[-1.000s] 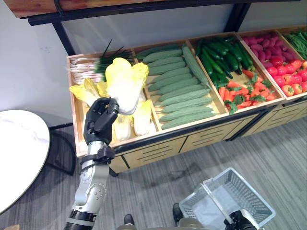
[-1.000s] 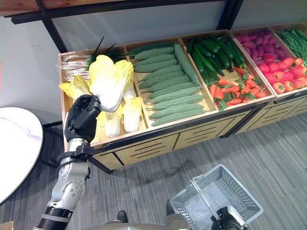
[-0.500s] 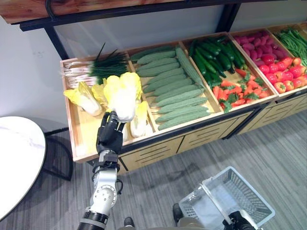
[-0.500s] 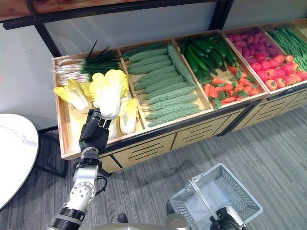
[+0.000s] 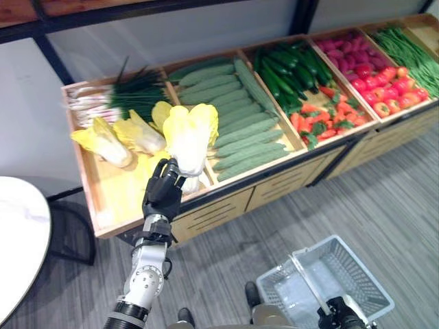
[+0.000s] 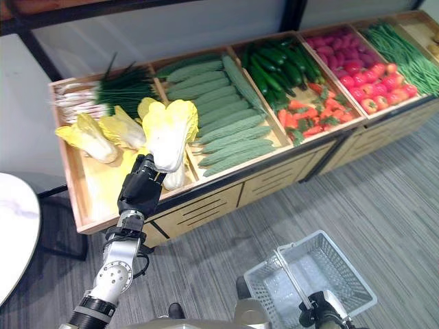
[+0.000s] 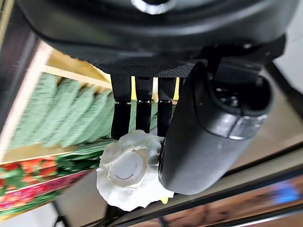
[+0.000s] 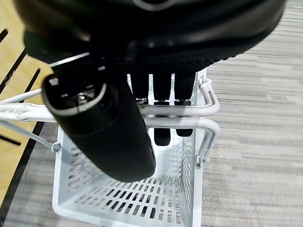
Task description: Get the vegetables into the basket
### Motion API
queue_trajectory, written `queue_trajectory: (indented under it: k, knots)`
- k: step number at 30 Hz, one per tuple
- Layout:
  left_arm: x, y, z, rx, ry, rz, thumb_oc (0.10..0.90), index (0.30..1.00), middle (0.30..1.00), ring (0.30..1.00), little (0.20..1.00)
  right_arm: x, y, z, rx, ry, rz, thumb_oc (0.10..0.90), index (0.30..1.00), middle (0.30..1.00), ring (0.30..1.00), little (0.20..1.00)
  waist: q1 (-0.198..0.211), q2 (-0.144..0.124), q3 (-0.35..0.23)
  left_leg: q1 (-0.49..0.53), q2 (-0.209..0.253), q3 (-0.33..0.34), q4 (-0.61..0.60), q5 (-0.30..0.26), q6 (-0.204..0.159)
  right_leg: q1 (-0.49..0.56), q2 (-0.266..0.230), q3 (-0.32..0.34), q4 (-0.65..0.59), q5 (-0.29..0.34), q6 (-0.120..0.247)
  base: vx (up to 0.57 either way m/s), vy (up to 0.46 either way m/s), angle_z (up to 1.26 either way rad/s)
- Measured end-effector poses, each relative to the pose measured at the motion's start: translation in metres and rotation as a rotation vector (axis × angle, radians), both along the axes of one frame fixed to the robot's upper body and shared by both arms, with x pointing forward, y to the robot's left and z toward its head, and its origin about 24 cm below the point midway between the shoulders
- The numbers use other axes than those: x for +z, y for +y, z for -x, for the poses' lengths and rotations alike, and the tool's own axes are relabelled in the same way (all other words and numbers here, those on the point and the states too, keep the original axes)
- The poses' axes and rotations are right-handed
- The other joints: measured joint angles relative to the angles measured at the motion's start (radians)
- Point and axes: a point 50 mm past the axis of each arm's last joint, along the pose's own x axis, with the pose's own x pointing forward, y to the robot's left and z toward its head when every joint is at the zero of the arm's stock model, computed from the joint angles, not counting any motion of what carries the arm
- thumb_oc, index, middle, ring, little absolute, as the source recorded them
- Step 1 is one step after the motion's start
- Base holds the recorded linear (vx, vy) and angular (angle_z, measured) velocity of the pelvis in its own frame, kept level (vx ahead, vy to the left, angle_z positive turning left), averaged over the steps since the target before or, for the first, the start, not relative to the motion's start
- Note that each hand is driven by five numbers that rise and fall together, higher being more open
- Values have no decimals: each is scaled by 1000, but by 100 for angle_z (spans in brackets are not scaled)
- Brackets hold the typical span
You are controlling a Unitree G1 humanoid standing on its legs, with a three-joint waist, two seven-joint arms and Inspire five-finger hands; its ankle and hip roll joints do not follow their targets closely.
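No legible text, labels, numbers or signs.
Checked on the produce crates (image 5: 206,179), the drawer fronts (image 5: 209,212) below them, the white basket (image 5: 357,274) and the cabbage (image 5: 188,137) held above the left hand (image 5: 162,195): nothing readable on any of them.

floor (image 5: 226,260): open | stand front (image 5: 226,199): blocks low path

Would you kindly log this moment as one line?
left hand: shut on cabbage, lifted over crate | right hand: shut on basket handle | basket: empty
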Motion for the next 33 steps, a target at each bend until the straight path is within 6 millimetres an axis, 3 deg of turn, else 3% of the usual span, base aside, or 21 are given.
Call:
queue_trajectory:
  k: [2, 3, 4, 5, 6, 7, 8, 10, 11, 13, 15, 21, 25, 27, 28, 29, 30, 31, 32, 33]
  knots:
    - [9, 2, -6, -11, -46, -38, 400, 300, 300, 300, 300, -2, 9, -7, -1, -8, -20, 400, 300, 300, 300, 300, -4, -52, 34, -18, -23, 45, 23, -6, 7, -51, -7, 8, 25, 33, 20, -234, 127, -82]
    - [11, 9, -12, -5, -44, -76, 400, 300, 300, 300, 300, -1, 17, -22, 11, -41, -36, 400, 300, 300, 300, 300, 8, -64, 45, -50, -29, 92, 47, -32, 55, -76, 13, -53, -52, 182, 29, -228, 148, -190]
    - [13, 15, -21, 17, -46, -85, 400, 300, 300, 300, 300, 3, 22, -41, 22, -88, -47, 400, 300, 300, 300, 300, 21, -53, 71, -67, -20, 73, 55, -39, 75, -112, 13, -145, -32, 203, 59, -167, 178, -124]
    - [9, 0, -33, -21, -17, -62, 400, 300, 300, 300, 300, 1, 17, -31, 0, -67, -35, 400, 300, 300, 300, 300, -2, -14, 82, -60, -13, 54, 52, -29, 86, -110, -8, -273, 146, 37, -17, -147, 137, -93]
    - [10, -10, -29, -42, -28, -32, 400, 300, 300, 300, 300, -4, 14, -14, -47, -6, -36, 400, 300, 300, 300, 300, 24, 2, 86, -43, 3, 105, 70, -26, 83, -123, -36, -351, 414, -134, -20, -109, 82, -23]
    - [10, -10, -26, -43, -31, -30, 400, 300, 300, 300, 300, -6, 15, -8, -62, 10, -43, 400, 300, 300, 300, 300, 30, 6, 85, -36, 11, 122, 81, -30, 86, -117, -58, -389, 528, -195, -13, -62, -76, -83]
    - [12, -10, -26, -47, -44, -34, 400, 300, 300, 300, 300, -6, 12, 0, -76, 12, -42, 400, 300, 300, 300, 300, 40, 23, 67, -24, 16, 141, 64, -25, 79, -71, -88, -413, 540, -230, 2, -27, -74, -72]
    - [23, 3, -26, -28, -86, -73, 400, 300, 300, 300, 300, -7, 13, 2, -74, 12, -46, 400, 300, 300, 300, 300, 50, 9, 55, -25, 7, 181, 54, -14, 49, 36, -106, -383, 285, -206, 20, -27, -143, -76]
    - [23, 6, -26, -12, -87, -81, 400, 300, 300, 300, 300, -6, 11, 3, -78, 23, -38, 400, 300, 300, 300, 300, 43, 16, 50, -22, 18, 194, 49, 0, 30, 68, -77, -386, 202, -196, 0, -21, -258, -52]
    - [17, 5, -21, -11, -65, -73, 400, 300, 300, 300, 300, -7, 10, 10, -82, 39, -32, 400, 300, 300, 300, 300, 29, 26, 27, -13, 54, 211, 52, 13, 19, 88, -31, -376, 142, -179, -24, -10, -241, -44]
    - [10, 2, -17, -16, -41, -62, 400, 300, 300, 300, 300, -9, 11, 21, -84, 58, -39, 400, 300, 300, 300, 300, 33, 20, -4, -11, 87, 217, 68, 16, 22, 119, 14, -348, 55, -137, -51, -23, -163, -54]
    - [4, -14, -15, -64, -22, -35, 400, 300, 300, 300, 300, -8, -1, 39, -90, 101, -6, 400, 300, 300, 300, 300, -21, 26, -24, -8, 143, 207, 78, 84, 9, 141, 70, -330, 12, -119, -76, -39, -236, -20]
    - [3, -20, -14, -84, -18, -24, 400, 300, 300, 300, 300, -8, -1, 42, -95, 105, -4, 400, 300, 300, 300, 300, -25, 39, -23, -10, 174, 199, 125, 109, -10, 163, 81, -338, 10, -118, -83, -83, -243, 1]
    - [2, -21, -14, -86, -15, -23, 400, 300, 300, 300, 300, -7, -2, 37, -88, 93, -3, 400, 300, 300, 300, 300, -20, 42, -19, -23, 192, 174, 188, 115, -17, 168, 85, -332, 13, -115, -87, -103, -101, -22]
    - [3, -19, -14, -81, -20, -27, 400, 300, 300, 300, 300, -5, -2, 23, -71, 63, 1, 400, 300, 300, 300, 300, -3, 41, -9, -41, 198, 102, 252, 117, -22, 151, 91, -305, 39, -115, -89, -21, -10, -58]
    - [3, -18, -14, -82, -21, -34, 400, 300, 300, 300, 300, -4, -4, 21, -65, 72, 11, 400, 300, 300, 300, 300, 11, 24, 0, -65, 176, -21, 265, 75, -63, 139, 76, -262, 51, -114, -99, -9, -22, -108]
    - [4, -20, -14, -91, -27, -35, 400, 300, 300, 300, 300, 1, -11, 8, -48, 40, 30, 400, 300, 300, 300, 300, 39, 27, 2, -64, 114, -175, 189, 22, -116, 120, 59, -220, 50, -110, -119, 24, -15, -82]
    - [5, -21, -14, -94, -31, -33, 400, 300, 300, 300, 300, 4, -14, -1, -40, 13, 42, 400, 300, 300, 300, 300, 21, 35, 7, -81, 95, -191, 170, 17, -115, 122, 60, -194, 40, -113, -134, 51, -6, -93]
    - [7, -23, -14, -98, -41, -23, 400, 300, 300, 300, 300, 9, -20, -9, -41, 1, 62, 400, 300, 300, 300, 300, 37, 55, 17, -65, 67, -293, 88, 16, -90, 108, 69, -147, 43, -107, -135, 71, 13, -64]
    - [7, -23, -13, -102, -48, -23, 400, 300, 300, 300, 300, 10, -21, -12, -38, -7, 64, 400, 300, 300, 300, 300, 47, 62, 21, -65, 62, -312, 57, 28, -73, 103, 79, -120, 43, -106, -135, 87, 26, -107]
